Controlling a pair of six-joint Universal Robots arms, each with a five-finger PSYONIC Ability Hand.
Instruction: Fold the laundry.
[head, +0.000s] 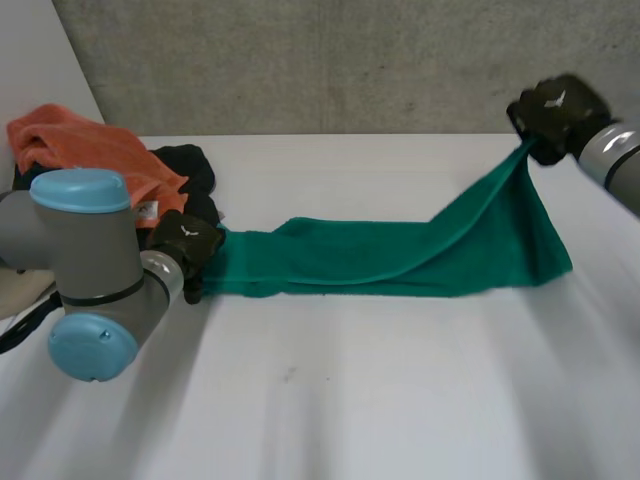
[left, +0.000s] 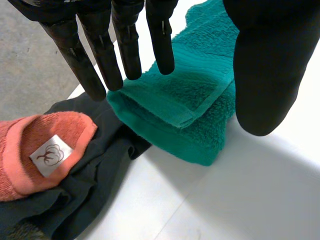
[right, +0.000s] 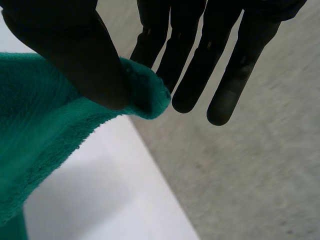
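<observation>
Left hand (head: 183, 243), fingers straight and spread, is at the folded left end of the green towel (head: 380, 258), beside an orange towel (head: 90, 150) lying on dark clothing (head: 190, 165). The green towel stretches across the white table (head: 350, 400); the right hand (head: 556, 112) pinches its raised right corner.

Thick, fuzzy terry cloth in the green towel (head: 400, 255) and the orange towel (head: 90, 150). Thinner, flatter cloth in the black garment (left: 95, 185). Smooth matt white table (head: 350, 400), rough concrete wall (head: 300, 60).

The white table (head: 350, 400) carries a stretched-out green towel (head: 380, 255), its end touching a dark garment (head: 190, 165).
</observation>
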